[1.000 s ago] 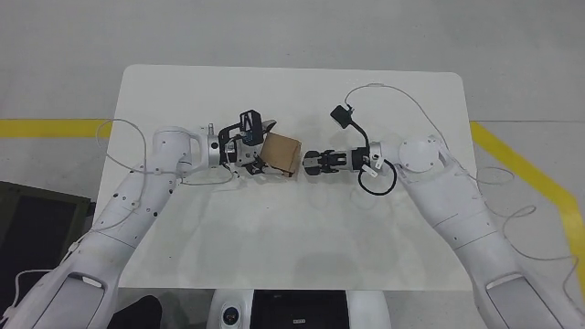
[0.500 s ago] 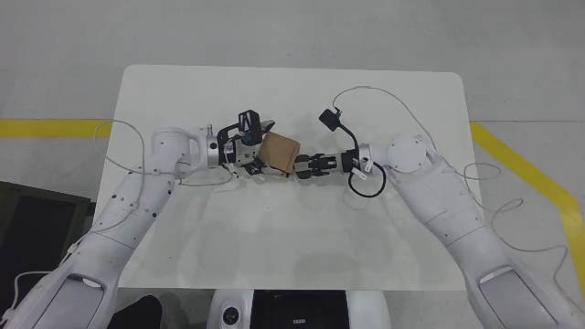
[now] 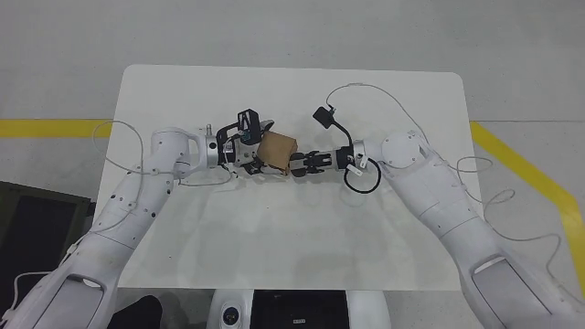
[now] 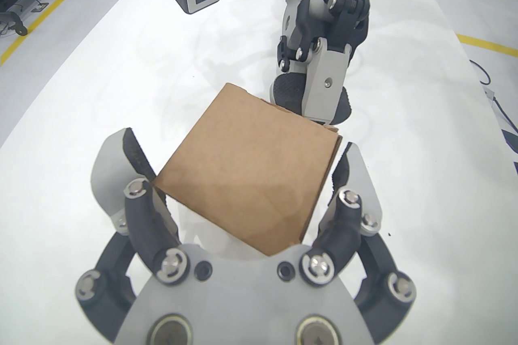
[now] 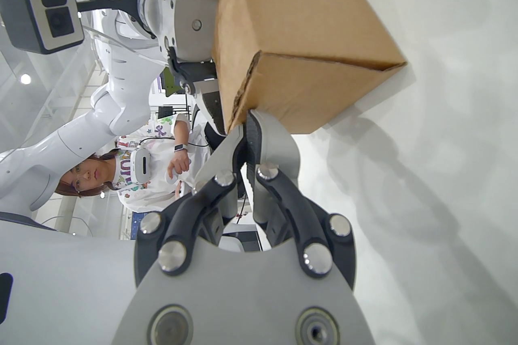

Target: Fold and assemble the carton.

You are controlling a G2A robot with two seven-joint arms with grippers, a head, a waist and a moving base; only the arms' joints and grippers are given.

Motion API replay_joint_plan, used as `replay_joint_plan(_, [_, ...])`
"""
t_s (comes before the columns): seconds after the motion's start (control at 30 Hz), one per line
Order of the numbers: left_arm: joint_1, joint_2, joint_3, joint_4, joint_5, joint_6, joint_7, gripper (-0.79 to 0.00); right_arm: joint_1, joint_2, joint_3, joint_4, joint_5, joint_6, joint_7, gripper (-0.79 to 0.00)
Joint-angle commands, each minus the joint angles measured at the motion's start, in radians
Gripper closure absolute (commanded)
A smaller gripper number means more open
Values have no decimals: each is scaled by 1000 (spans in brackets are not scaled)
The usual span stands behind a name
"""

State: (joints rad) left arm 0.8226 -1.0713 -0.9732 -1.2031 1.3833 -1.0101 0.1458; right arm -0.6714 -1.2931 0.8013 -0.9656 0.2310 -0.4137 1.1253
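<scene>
Closest to the left wrist camera, the left gripper has the brown carton between its two open fingers, one pad on each side of the box. The carton is folded into a closed box shape, and it sits tilted, with one corner pointing toward the gripper's palm. It is over the middle of the white table. Just behind the carton, on its far side, is the right gripper. Its fingertips are pressed together and touch the raw edge of the carton at one corner. I cannot tell whether a thin piece of cardboard lies between them. In the top view the two grippers face each other with the carton between them.
</scene>
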Motion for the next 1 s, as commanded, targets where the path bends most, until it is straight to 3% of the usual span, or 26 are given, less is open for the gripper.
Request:
replay_joint_plan(0.0, [0,0,0,0,-1,0,-2,-785,4,-2,-2,6,2,-3,4,0])
replay_joint_plan(0.27, [0,1,2,-5,-3,-2,-1,-785,14,-11,-9,20,7,-13,6,0])
replay_joint_plan(0.47, [1,8,-11,-8,-8,-2,6,-785,5,8,39,21,-13,-21,-1,0])
replay_joint_plan(0.67, [17,34,-38,-10,-58,-2,12,-785,-43,45,122,-31,-41,-46,-16,0])
replay_joint_plan(0.77, [20,55,-57,-6,-140,-2,2,-785,-74,63,164,-78,-62,-117,-31,-18])
replay_joint_plan(0.87, [21,79,-76,-15,-243,-2,-21,-785,-99,77,203,-111,-83,-186,-57,-243])
replay_joint_plan(0.9, [20,87,-83,-17,-280,-2,-32,-785,-109,81,215,-117,-86,-209,-67,-363])
replay_joint_plan(0.93, [19,96,-91,-20,-318,-2,-45,-785,-115,85,227,-121,-96,-230,-78,-711])
replay_joint_plan(0.97, [17,104,-99,-21,-354,-2,-61,-785,-121,89,240,-124,-105,-250,-92,-785])
